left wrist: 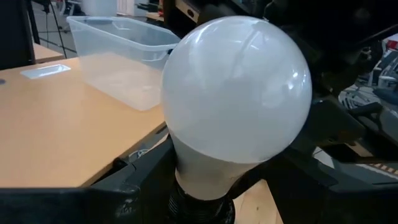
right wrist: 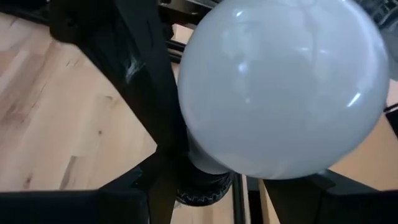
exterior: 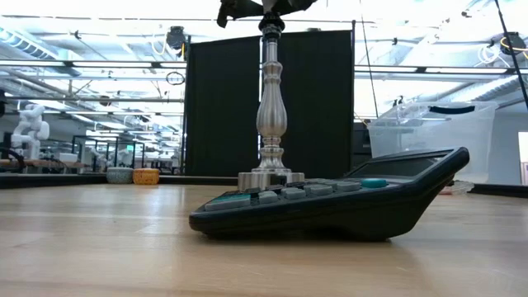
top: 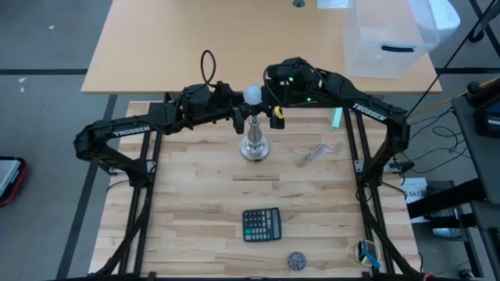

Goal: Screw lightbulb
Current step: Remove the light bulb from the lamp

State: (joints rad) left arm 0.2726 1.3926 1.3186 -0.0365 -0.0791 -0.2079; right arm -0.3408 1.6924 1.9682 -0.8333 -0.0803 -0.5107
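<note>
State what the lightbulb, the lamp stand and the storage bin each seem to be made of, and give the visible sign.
Lightbulb: frosted white glass or plastic, smooth, with soft highlights; which one is unclear.
Lamp stand: polished silvery metal, showing bright reflections on its turned stem.
Storage bin: clear plastic, since the desk shows through its walls.
</note>
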